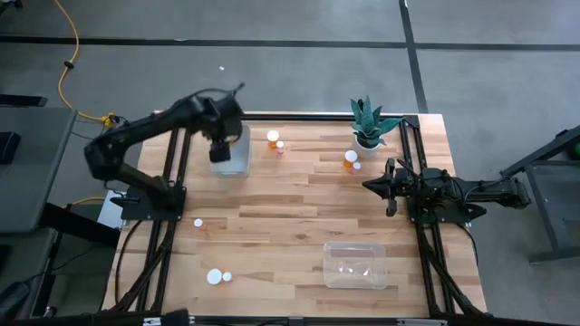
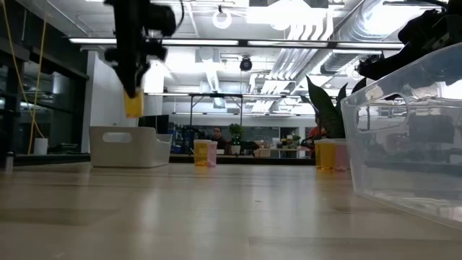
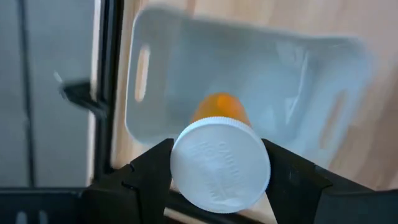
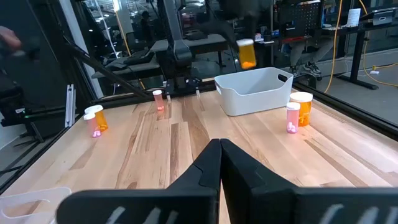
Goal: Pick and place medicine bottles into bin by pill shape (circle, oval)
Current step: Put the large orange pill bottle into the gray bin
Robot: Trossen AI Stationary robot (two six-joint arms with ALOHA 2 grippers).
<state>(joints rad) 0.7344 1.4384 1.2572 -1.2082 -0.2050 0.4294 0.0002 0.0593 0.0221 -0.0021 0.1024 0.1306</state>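
My left gripper (image 1: 220,149) is shut on an amber medicine bottle (image 2: 133,105) with a white cap (image 3: 219,165). It hangs in the air above the white bin (image 1: 234,152) at the table's far left. The bottle also shows in the right wrist view (image 4: 247,54). Other bottles stand on the table: two by the bin (image 1: 273,138), two near the plant (image 1: 350,158), and some at the near left (image 1: 215,276). My right gripper (image 4: 219,149) is shut and empty, low over the table's right side (image 1: 376,186). My left gripper pinches the bottle between its two fingers (image 3: 155,171) at the cap end (image 3: 219,165), one finger on each side. The fingers point down from above. The bottle hangs upright below them, cap up, its amber body (image 2: 133,108) clear above the white bin's open top.
A clear plastic tub (image 1: 355,264) sits at the near right and looms large in the low view (image 2: 411,144). A potted green plant (image 1: 370,122) stands at the far right. Bare wood lies across the table's middle.
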